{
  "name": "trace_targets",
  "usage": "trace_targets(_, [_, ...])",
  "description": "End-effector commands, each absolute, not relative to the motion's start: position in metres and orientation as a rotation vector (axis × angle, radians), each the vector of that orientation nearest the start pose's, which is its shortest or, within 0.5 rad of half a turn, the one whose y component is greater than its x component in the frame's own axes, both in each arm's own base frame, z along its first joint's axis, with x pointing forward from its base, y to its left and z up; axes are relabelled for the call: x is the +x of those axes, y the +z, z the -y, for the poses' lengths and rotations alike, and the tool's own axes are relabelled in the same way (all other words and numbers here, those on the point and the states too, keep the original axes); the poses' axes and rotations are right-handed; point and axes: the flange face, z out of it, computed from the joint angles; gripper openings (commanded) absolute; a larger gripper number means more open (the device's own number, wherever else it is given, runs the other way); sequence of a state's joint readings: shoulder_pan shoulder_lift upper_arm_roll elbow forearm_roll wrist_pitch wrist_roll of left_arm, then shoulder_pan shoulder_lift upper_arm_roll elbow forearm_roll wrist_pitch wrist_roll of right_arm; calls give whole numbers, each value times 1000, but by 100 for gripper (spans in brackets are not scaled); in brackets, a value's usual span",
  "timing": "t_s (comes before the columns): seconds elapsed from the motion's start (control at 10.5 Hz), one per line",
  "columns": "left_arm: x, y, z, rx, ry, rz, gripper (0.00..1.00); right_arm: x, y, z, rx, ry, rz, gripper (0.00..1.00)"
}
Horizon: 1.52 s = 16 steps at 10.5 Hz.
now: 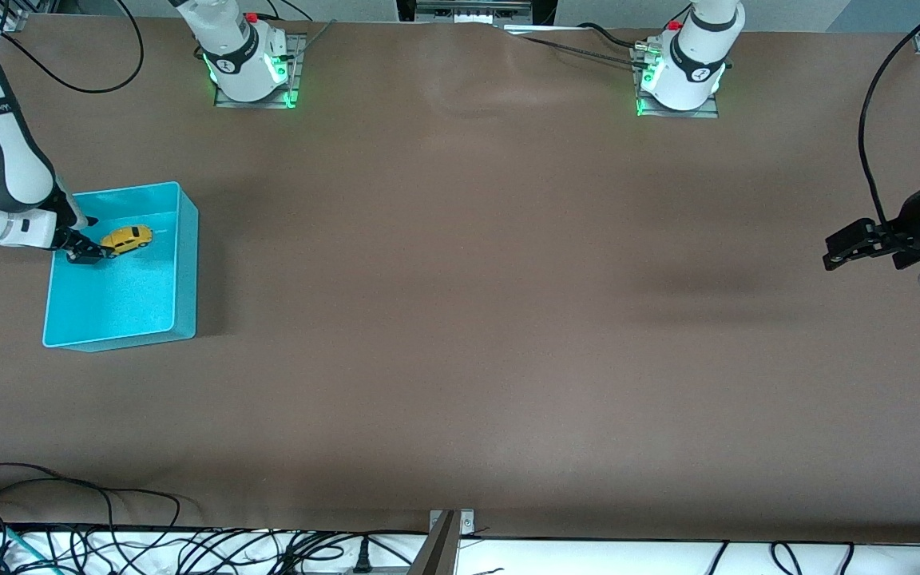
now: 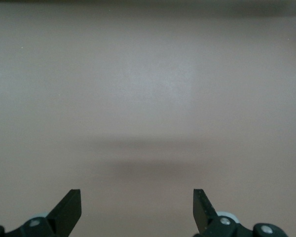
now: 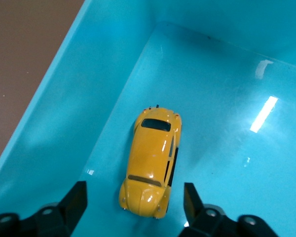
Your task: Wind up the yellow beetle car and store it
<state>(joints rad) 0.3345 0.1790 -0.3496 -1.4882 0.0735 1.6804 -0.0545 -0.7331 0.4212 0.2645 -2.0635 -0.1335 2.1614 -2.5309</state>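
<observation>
The yellow beetle car (image 1: 128, 237) sits on its wheels on the floor of the turquoise bin (image 1: 185, 263), in the part of the bin farther from the front camera. In the right wrist view the car (image 3: 151, 165) lies free between the fingers, touching neither. My right gripper (image 1: 95, 252) is open, inside the bin beside the car, and also shows in the right wrist view (image 3: 134, 200). My left gripper (image 1: 845, 247) is open and empty above bare table at the left arm's end, also seen in the left wrist view (image 2: 137, 207).
The bin stands at the right arm's end of the brown table (image 1: 460, 319). Loose cables (image 1: 109, 535) lie along the table's edge nearest the front camera. A metal bracket (image 1: 448, 531) stands at that edge's middle.
</observation>
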Motion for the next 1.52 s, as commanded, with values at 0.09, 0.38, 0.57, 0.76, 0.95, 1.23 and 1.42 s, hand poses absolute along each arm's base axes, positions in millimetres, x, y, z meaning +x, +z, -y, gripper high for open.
trace_targets(0.09, [614, 578, -14, -3151, -27, 19, 100, 497, 252, 255, 1719, 23, -2993, 100])
trace_targets(0.38, [615, 578, -13, -3151, -29, 14, 100, 504, 316, 226, 1970, -30, -2810, 100])
trace_targets(0.57, [615, 578, -14, -3151, -29, 19, 100, 511, 360, 195, 1958, -82, -2760, 100])
trace_targets(0.76, [615, 578, -13, -3151, -29, 14, 100, 516, 412, 161, 1854, -86, -2714, 100])
trace_targets(0.95, [615, 578, -13, -3151, -29, 14, 100, 512, 474, 118, 1831, -19, -2610, 100])
trace_targets(1.23, [615, 578, -11, -3151, -29, 10, 100, 514, 495, 84, 1988, -14, -2438, 100])
trace_targets(1.42, [615, 578, -11, -3151, -29, 10, 100, 517, 494, 76, 2201, 5, -2250, 100])
